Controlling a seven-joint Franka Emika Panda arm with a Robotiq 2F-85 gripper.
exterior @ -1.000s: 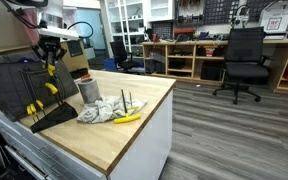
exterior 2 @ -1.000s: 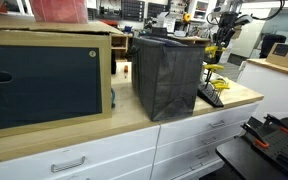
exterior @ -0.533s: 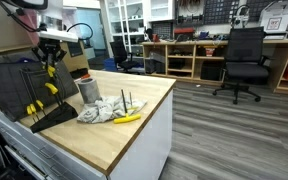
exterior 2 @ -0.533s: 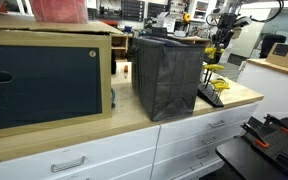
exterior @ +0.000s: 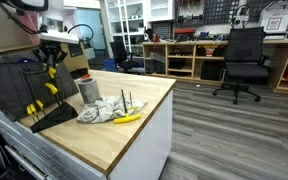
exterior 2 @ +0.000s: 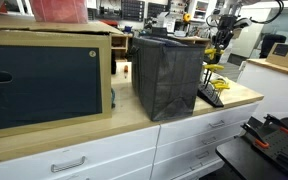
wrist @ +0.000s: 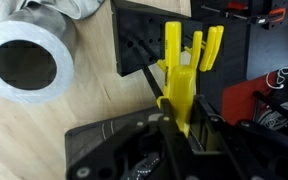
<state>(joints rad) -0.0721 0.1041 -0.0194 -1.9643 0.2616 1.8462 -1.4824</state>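
The gripper, pinched narrow, is holding a yellow tool over the black rack, seemingly slotting it in, which calls for careful alignment.

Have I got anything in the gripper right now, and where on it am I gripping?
Yes. The gripper is shut on a yellow tool, gripping it by its handle. The other end sticks out over the black rack.

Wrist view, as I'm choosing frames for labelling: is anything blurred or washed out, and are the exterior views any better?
Wrist view: the claw is dark and soft, too near the lens; the yellow tool it grips is fairly sharp; the metal cup glares at its rim. In an exterior view the black fabric bin shows little detail.
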